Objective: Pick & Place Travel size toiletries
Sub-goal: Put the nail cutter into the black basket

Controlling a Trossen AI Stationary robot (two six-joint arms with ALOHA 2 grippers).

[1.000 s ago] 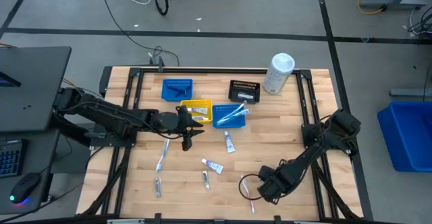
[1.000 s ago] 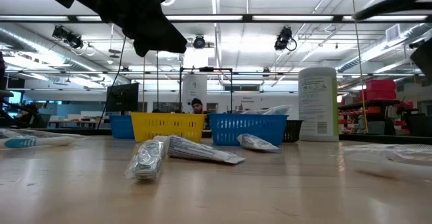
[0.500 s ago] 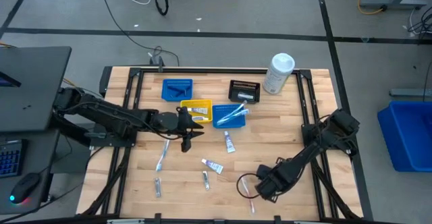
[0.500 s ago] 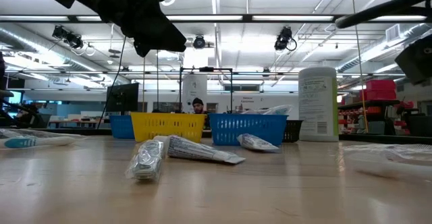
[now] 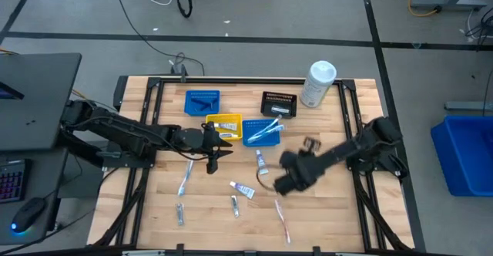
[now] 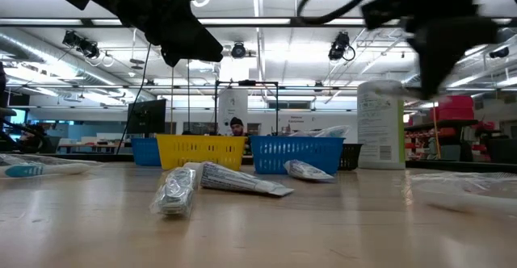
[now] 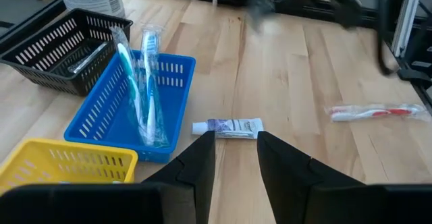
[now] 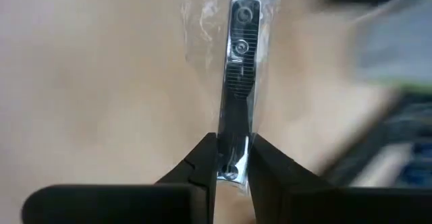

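My right gripper point(image 5: 281, 181) hangs above the table's middle right, shut on a slim silvery item in a clear wrapper point(image 8: 239, 55). My left gripper point(image 5: 213, 162) hovers open and empty near the yellow bin point(image 5: 224, 122), to the left of a white-and-blue mini tube point(image 7: 226, 126). Other toiletries lie flat on the wood. Among them are a second tube point(image 5: 243, 189), a wrapped toothbrush point(image 5: 185, 177), two small silvery packets point(image 5: 235, 204) and a red toothbrush point(image 5: 282, 217). Two wrapped toothbrushes point(image 7: 145, 89) lean in the blue bin point(image 5: 262, 131). My right gripper pinches the wrapped silvery item's near end point(image 8: 233, 163) between its two fingers. The item runs on along the fingers and sticks out past their tips. It is lifted clear of the table.
A second blue bin point(image 5: 202, 102) and a black bin point(image 5: 278, 103) stand at the back. A large white canister point(image 5: 317, 84) stands at the far right. Bare wood lies at the table's right side point(image 5: 331, 194).
My right gripper has shut on the silvery item near the table's front right. It has then risen with it and swung toward the back, to the table's middle right near the bins. The item is now lifted clear.
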